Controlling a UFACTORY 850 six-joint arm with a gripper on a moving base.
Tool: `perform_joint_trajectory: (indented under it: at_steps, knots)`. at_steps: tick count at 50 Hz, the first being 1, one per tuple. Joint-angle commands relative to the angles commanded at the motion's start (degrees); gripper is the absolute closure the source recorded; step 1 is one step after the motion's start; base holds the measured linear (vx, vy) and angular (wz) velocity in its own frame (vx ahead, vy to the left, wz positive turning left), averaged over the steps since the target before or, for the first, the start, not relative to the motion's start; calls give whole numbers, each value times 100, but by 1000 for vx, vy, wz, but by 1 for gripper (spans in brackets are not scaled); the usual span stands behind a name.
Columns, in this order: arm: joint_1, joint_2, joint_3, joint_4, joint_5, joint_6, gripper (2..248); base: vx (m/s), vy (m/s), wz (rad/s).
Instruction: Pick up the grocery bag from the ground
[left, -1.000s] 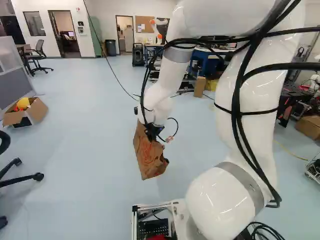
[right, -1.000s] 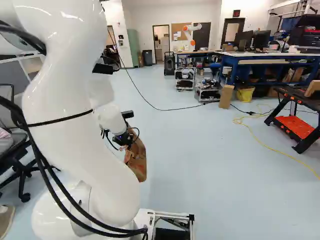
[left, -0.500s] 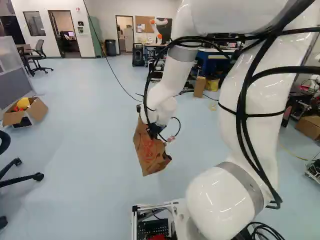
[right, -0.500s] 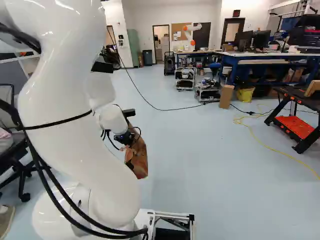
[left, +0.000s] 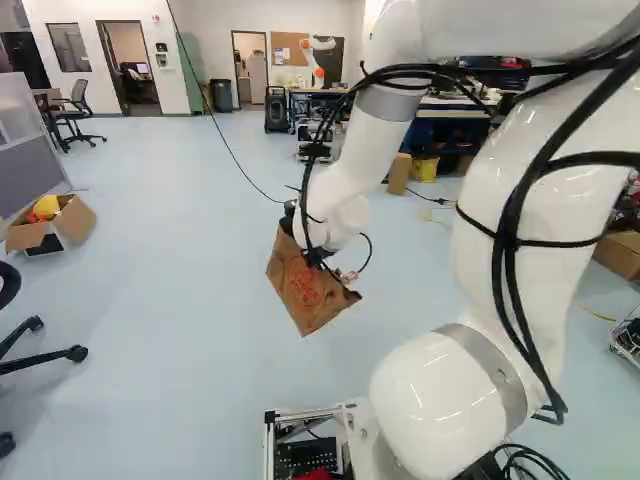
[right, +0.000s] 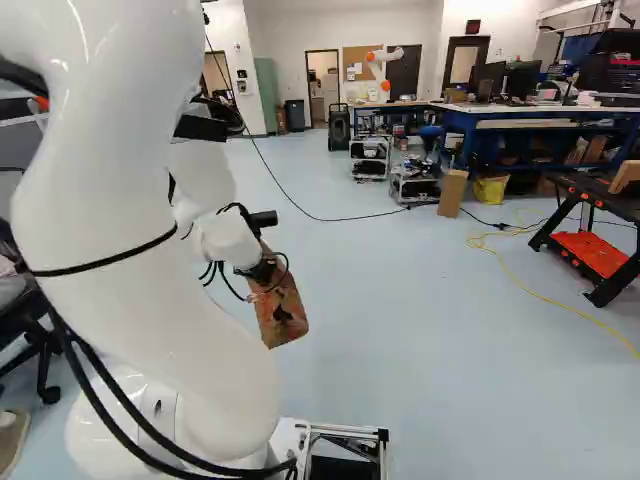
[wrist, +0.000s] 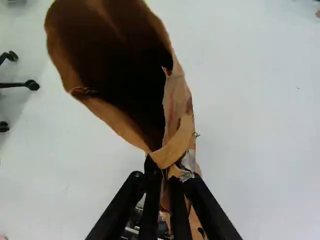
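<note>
Floor (right: 420, 330): one broad passage between paper bag (right: 277, 316) and orange-shelved black stand (right: 595, 253), crossed farther off by one black cable (right: 325, 219), edged stand-side by one yellow cord (right: 545, 298); obstacles, left of left base view: one open cardboard box (left: 76, 224), one wheeled chair base (left: 38, 359).

The white arm (left: 530, 200) goes up from its big round joint (left: 435, 395), bends over high up, then comes down in front. Its wrist (left: 332, 222) hangs low, and the gripper (left: 320, 260) points down. In the wrist view, its two black fingers (wrist: 150, 202) are pinched close together. Black cables (left: 507, 250) run along the arm.
</note>
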Motion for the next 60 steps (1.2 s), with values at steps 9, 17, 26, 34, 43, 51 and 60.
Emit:
perform_joint_trajectory:
  at_steps: [9, 17, 26, 34, 43, 51, 60]
  knots:
    - [-171, 278, 233, 11, 387, 0, 228, 0, 0, 0]
    - [-347, 564, 472, 23, 786, 0, 228, 0, 0, 0]
    - [-554, 898, 752, 36, 1252, 0, 228, 0, 0, 0]
    - [-721, 1170, 979, 47, 1629, 0, 228, 0, 0, 0]
    - [-887, 1439, 1205, 58, 2005, 0, 228, 0, 0, 0]
    - [-1015, 1648, 1380, 67, 2296, 0, 228, 0, 0, 0]
    - [-1141, 1852, 1550, 75, 2580, 0, 228, 0, 0, 0]
